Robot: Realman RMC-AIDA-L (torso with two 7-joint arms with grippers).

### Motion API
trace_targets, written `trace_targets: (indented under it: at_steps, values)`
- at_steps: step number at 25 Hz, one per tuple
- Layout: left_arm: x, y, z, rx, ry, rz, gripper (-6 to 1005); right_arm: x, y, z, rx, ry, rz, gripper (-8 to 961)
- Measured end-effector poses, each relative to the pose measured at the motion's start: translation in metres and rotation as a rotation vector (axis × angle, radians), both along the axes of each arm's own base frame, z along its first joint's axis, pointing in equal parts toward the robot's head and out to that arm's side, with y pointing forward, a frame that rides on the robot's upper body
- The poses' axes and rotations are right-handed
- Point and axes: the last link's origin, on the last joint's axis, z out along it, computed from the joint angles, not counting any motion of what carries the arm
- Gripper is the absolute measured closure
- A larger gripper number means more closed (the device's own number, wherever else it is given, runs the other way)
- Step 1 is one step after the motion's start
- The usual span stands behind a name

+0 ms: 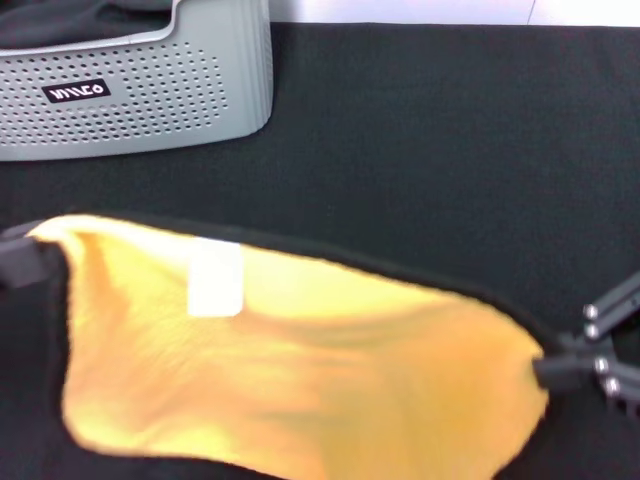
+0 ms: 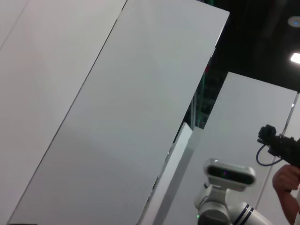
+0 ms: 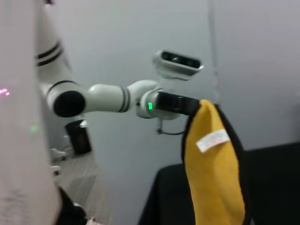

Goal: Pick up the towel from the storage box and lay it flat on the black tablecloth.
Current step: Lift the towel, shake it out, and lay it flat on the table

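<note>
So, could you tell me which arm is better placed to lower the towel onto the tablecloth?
Neither alone: the left gripper and right gripper each hold one end of the towel, stretched above the black tablecloth. They should probably lower together.

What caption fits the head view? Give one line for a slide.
Both pincers, left and right, hold the yellow towel stretched above the black tablecloth, storage box behind.

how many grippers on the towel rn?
2. Left gripper pinches the towel at its left corner; right gripper pinches its right corner, above the black tablecloth.
</note>
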Motion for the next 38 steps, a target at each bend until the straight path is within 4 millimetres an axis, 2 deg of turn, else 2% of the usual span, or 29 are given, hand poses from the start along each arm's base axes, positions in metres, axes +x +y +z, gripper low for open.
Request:
trace_targets:
  at_steps: [7, 12, 21, 28, 38]
  values:
    - [0.009, 0.048, -0.031, -0.068, 0.004, -0.006, 956, 0.022, 0.034, -0.01, 0.044, -0.053, -0.136, 880]
    - [0.015, 0.065, -0.039, -0.016, -0.006, -0.024, 956, 0.033, 0.059, -0.007, 0.072, -0.038, -0.217, 876]
    - [0.022, 0.08, -0.056, 0.03, -0.024, -0.011, 956, 0.052, 0.083, -0.013, 0.086, -0.096, -0.32, 870]
    - [0.025, 0.094, -0.073, 0.054, -0.001, 0.026, 956, 0.059, 0.098, -0.016, 0.099, -0.114, -0.367, 865]
    - [0.02, 0.107, -0.098, 0.144, 0.038, 0.098, 956, 0.068, 0.123, -0.035, 0.082, -0.154, -0.438, 858]
